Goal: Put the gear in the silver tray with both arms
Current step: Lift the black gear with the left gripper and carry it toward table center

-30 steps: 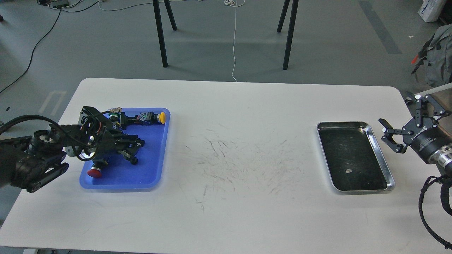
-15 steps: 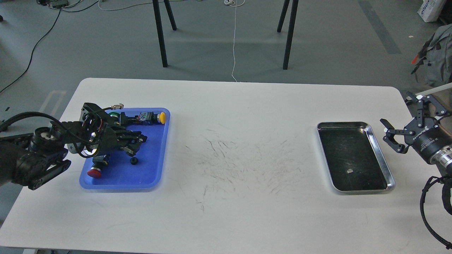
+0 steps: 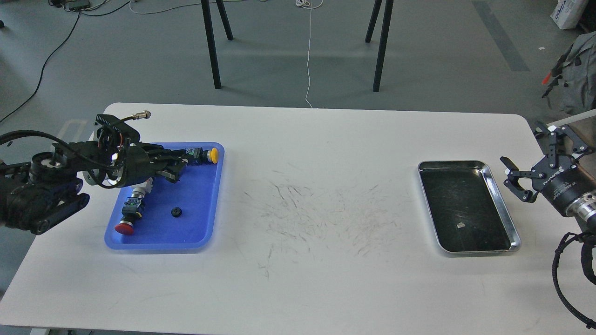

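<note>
The gear (image 3: 176, 212) is a small black toothed wheel lying alone on the floor of the blue tray (image 3: 198, 230) at the left. My left gripper (image 3: 178, 167) hovers above the tray's far half, up and away from the gear; its fingers look parted and hold nothing. The silver tray (image 3: 509, 214) lies on the table at the right, with only a tiny scrap in it. My right gripper (image 3: 510, 177) is open and empty, just off the silver tray's right rim, pointing left.
The blue tray also holds a red-capped push button (image 3: 126, 222) and a yellow-capped one (image 3: 208, 155). The white table (image 3: 316, 260) is scuffed in the middle. Black stand legs (image 3: 212, 46) rise behind the table.
My left gripper has risen and drawn back toward the tray's far side, uncovering the gear, which stays on the blue tray. The right arm has barely moved.
</note>
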